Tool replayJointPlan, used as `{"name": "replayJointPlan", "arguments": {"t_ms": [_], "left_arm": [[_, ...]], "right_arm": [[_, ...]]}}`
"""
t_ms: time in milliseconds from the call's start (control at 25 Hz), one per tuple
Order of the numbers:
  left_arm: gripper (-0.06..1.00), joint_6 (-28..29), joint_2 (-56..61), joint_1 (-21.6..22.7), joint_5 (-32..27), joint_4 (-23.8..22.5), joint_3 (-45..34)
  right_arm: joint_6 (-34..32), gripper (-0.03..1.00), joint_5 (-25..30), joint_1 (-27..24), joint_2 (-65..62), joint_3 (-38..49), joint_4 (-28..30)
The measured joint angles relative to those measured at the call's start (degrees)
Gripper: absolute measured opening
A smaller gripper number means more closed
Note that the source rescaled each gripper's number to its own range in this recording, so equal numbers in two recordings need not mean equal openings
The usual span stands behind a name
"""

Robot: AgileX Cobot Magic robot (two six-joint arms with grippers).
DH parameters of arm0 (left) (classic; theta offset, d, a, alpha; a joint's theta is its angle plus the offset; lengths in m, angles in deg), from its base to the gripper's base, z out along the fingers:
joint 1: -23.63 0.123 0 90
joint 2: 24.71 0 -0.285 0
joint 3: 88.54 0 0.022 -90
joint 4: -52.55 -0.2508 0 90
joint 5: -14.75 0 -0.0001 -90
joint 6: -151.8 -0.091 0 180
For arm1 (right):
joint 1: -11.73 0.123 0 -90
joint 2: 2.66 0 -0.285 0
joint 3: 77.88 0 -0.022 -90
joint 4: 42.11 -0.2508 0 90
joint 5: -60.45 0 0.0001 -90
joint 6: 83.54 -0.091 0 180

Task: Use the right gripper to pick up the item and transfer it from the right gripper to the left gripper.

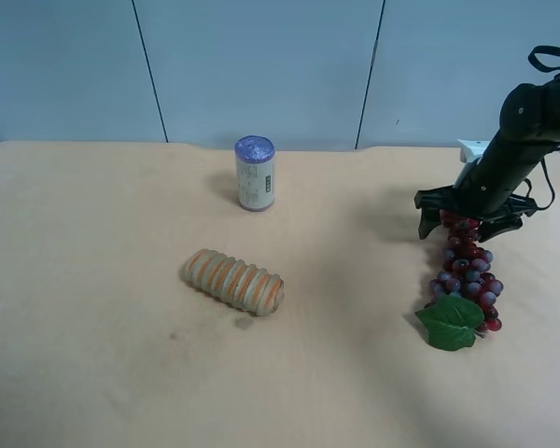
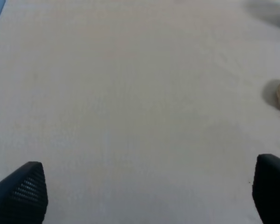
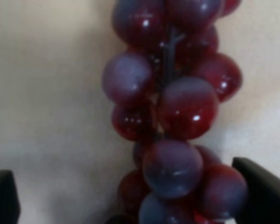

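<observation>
Fingers (image 3: 266, 196) of your right gripper (image 1: 464, 222) stand well apart, one on either side of the upper end of the grapes (image 1: 467, 275), not closed on them. You cannot tell from the wrist view whether a pad brushes a grape. The bunch lies flat on the table (image 1: 93, 327) near the high view's right edge and runs from the gripper toward the near edge, with its leaf (image 1: 451, 324) at the far tip. Your left gripper (image 2: 144, 200), seen in its own wrist view, is also spread wide, with nothing between its fingers and bare tabletop below. Out from the grapes, the ribbed roll (image 1: 233, 281) lies on its side near the table's middle, well apart from them. The can (image 1: 255, 174) stands upright behind it, nearer the wall (image 1: 261, 65). The table is pale tan, matte and faintly scuffed. The wall is blue-grey panelling split by two dark seams. Your count is one bunch, one leaf, one roll and one can.
</observation>
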State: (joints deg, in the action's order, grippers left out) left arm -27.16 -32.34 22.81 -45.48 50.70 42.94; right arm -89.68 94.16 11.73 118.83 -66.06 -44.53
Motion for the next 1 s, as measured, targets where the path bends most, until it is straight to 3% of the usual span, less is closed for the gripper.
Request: {"name": "replayJointPlan", "arguments": {"t_ms": [200, 320, 560, 640, 1000], "left_arm": [[0.81, 0.0, 0.0, 0.0, 0.0, 0.0, 0.0], [0.81, 0.0, 0.0, 0.0, 0.0, 0.0, 0.0], [0.81, 0.0, 0.0, 0.0, 0.0, 0.0, 0.0], [0.81, 0.0, 0.0, 0.0, 0.0, 0.0, 0.0], [0.81, 0.0, 0.0, 0.0, 0.0, 0.0, 0.0]], "right_arm": [[-1.2, 0.75, -0.3, 0.0, 0.3, 0.0, 0.7], [-2.0, 0.66, -0.4, 0.0, 1.2, 0.0, 0.8], [-3.0, 0.14, -0.4, 0.0, 1.4, 0.0, 0.8], [-3.0, 0.04, -0.4, 0.0, 1.4, 0.0, 0.8], [-1.9, 0.04, -0.4, 0.0, 1.4, 0.0, 2.4]]}}
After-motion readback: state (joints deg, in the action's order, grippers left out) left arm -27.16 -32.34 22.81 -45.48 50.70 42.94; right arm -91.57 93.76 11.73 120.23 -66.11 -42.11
